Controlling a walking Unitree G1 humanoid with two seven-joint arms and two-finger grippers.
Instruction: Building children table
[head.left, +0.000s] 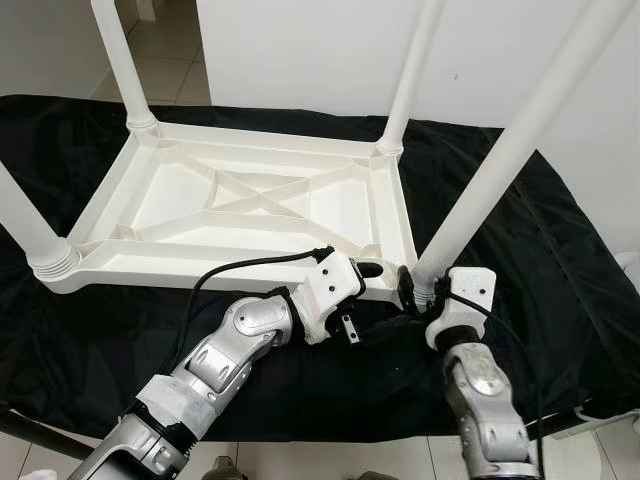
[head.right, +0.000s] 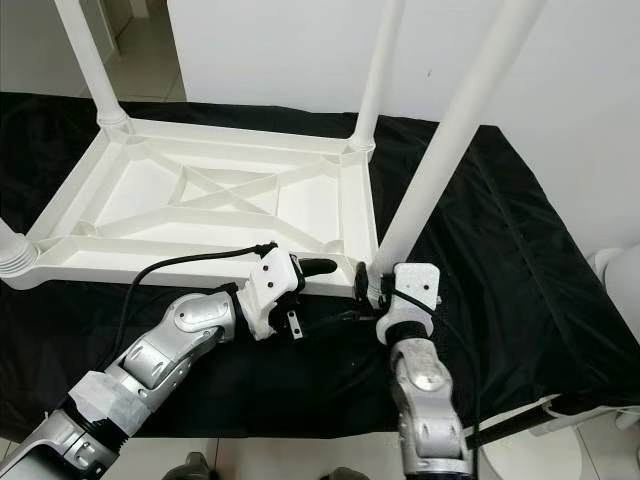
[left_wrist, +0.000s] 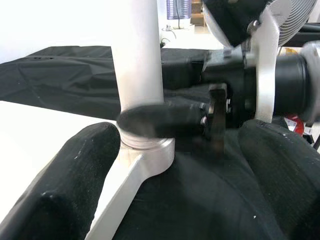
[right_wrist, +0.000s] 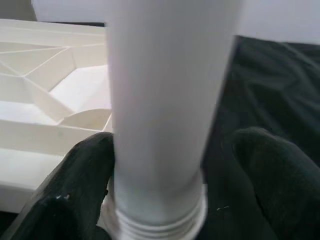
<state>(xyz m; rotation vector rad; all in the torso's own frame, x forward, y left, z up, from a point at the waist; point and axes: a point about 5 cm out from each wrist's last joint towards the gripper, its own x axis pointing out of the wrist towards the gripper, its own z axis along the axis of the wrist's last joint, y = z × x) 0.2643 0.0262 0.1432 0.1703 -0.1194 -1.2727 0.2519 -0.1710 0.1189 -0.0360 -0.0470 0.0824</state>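
A white plastic table top (head.left: 250, 210) lies upside down on a black cloth. White legs stand in its corner sockets: far left (head.left: 120, 60), far right (head.left: 412, 70) and near left (head.left: 25, 225). The near right leg (head.left: 510, 140) leans to the right. My right gripper (head.left: 415, 290) is open around that leg's base, just above the threaded collar (right_wrist: 160, 220), one finger (right_wrist: 75, 185) on each side. My left gripper (head.left: 378, 300) is open beside it and straddles the table's near right corner (left_wrist: 145, 160). One of its fingers (left_wrist: 75, 170) lies over the rim, the other over the cloth.
The black cloth (head.left: 540, 260) covers a low surface whose front edge runs just under my arms. A white wall stands close behind. Tiled floor shows at the far left (head.left: 170, 60). A white rounded object (head.right: 615, 270) sits off the right edge.
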